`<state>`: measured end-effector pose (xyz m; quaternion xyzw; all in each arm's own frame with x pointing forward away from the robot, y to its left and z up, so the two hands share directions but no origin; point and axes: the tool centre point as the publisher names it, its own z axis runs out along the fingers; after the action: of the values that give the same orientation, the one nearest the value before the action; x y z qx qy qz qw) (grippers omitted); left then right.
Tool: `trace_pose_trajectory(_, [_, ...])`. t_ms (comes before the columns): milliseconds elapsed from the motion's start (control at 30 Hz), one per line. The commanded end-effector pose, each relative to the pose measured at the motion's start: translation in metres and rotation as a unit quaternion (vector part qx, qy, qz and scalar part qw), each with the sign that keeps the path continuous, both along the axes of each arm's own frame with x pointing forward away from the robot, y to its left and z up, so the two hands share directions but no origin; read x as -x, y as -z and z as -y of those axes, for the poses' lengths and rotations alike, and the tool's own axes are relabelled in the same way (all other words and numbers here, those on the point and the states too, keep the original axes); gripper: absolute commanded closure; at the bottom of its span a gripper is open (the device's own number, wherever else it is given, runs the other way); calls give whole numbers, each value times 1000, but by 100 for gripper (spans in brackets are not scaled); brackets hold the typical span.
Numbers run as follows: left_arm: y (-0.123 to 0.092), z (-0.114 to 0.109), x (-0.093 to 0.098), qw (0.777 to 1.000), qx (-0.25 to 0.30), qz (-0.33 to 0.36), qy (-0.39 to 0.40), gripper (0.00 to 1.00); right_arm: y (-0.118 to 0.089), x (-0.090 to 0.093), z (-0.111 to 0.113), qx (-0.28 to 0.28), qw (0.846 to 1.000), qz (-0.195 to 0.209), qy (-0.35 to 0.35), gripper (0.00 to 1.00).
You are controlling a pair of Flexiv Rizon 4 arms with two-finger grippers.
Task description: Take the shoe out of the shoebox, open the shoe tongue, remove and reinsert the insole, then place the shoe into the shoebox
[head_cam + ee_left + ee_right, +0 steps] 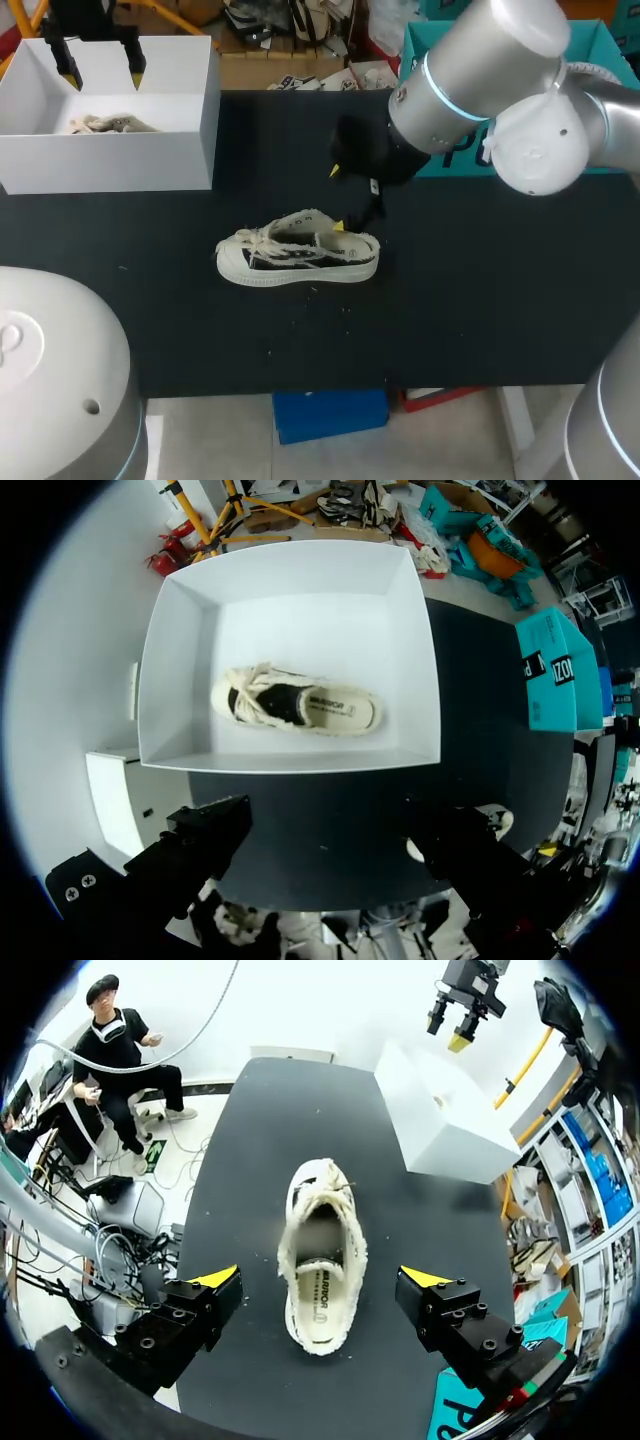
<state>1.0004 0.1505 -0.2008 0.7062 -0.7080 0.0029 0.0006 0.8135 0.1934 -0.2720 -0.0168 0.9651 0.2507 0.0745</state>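
My right pincer (pixel 320 1278) is hanging wide open over the shoe (pixel 322 1255), which is standing in the middle of the surface (pixel 480 300). My left pincer (pixel 330 830) is waiting open over the shoebox (pixel 170 680) at the far left corner. If I am dropping crooked, I could be tipping the shoe over.

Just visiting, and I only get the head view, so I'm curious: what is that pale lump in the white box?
Observer: The left wrist view looks straight down into the shoebox. The lump is a second shoe, lying whole on the box floor.
Operator: And the one outside the box, is anything gripping it?
Observer: No. The right wrist view shows the right gripper open, with a finger at each side of the other shoe, clear of it.
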Motion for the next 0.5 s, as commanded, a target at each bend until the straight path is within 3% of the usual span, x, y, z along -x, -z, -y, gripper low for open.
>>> trace_pose_trajectory(33, [-1, 0, 0, 1000, -1, -1, -1, 0, 14, -4, 10, -25, 1000, -6, -8, 0])
trace_pose_trajectory(500, [-1, 0, 0, 1000, -1, -1, -1, 0, 57, -10, 14, -90, 996, 1, 4, 0])
